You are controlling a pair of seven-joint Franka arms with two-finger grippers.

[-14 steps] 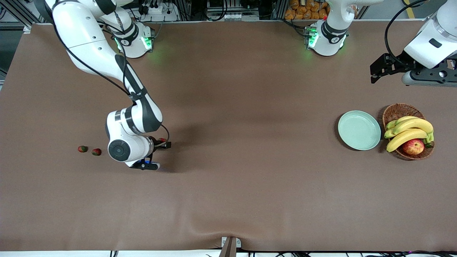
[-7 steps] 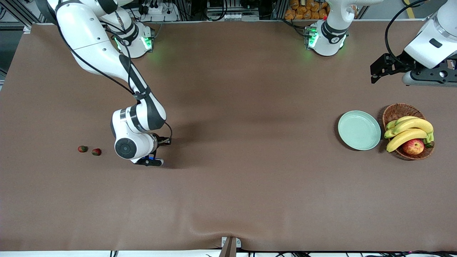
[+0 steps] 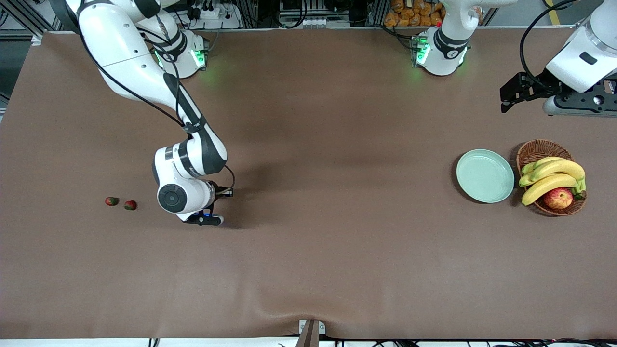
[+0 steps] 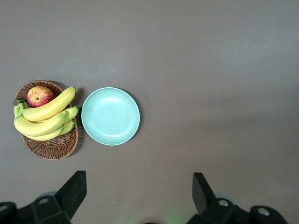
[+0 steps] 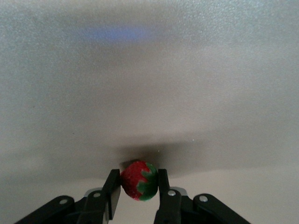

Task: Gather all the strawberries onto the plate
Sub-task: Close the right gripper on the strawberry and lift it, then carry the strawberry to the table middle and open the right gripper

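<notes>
0 of 3 in so far: plate (image 3: 485,175) bare beside the basket (image 3: 551,177), well apart from every berry; right gripper (image 5: 138,192) clamped on 1 strawberry (image 5: 138,180) low over the table (image 3: 337,241), 2 strawberries (image 3: 120,203) lie loose, left gripper (image 4: 138,193) waits spread wide above the plate.

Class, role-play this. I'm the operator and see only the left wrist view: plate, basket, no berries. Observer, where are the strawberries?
Observer: One strawberry and a second strawberry lie side by side on the table, toward the right arm's end.
Operator: And the third?
Observer: The third strawberry is pinched between the right hand's fingers.
Operator: How far has it to travel?
Observer: Most of the table's length. The plate sits toward the left arm's end, where the left hand waits, open.
</notes>
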